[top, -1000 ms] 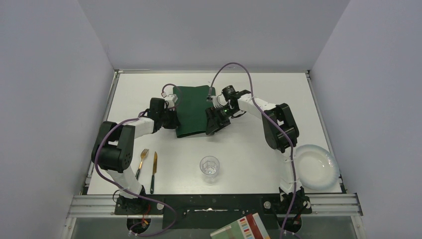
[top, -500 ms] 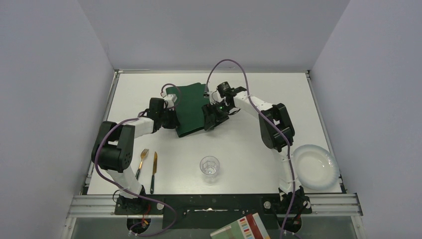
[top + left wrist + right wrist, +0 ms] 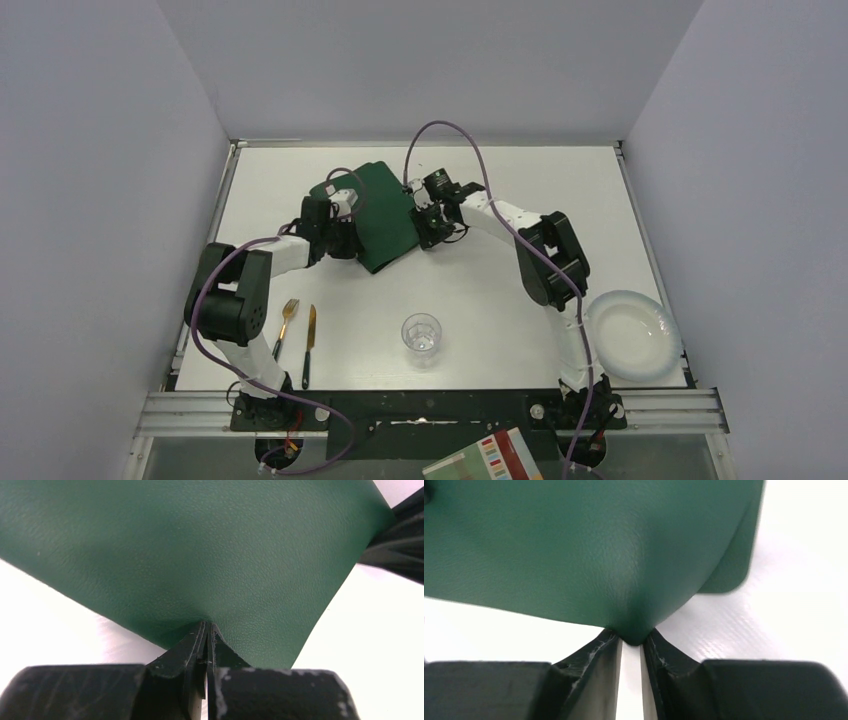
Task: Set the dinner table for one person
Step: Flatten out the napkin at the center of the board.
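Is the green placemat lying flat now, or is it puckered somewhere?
Puckered at two edges. The placemat bunches where the left gripper and the right gripper pinch it; between them it looks spread out.

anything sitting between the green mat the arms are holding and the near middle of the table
Yes: a clear drinking glass stands on the large white rectangular tabletop there, directly on the near side of the dark green rectangular placemat.

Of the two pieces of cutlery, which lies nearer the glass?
The knife, with its dark handle. The fork lies beside it, on the side away from the glass.
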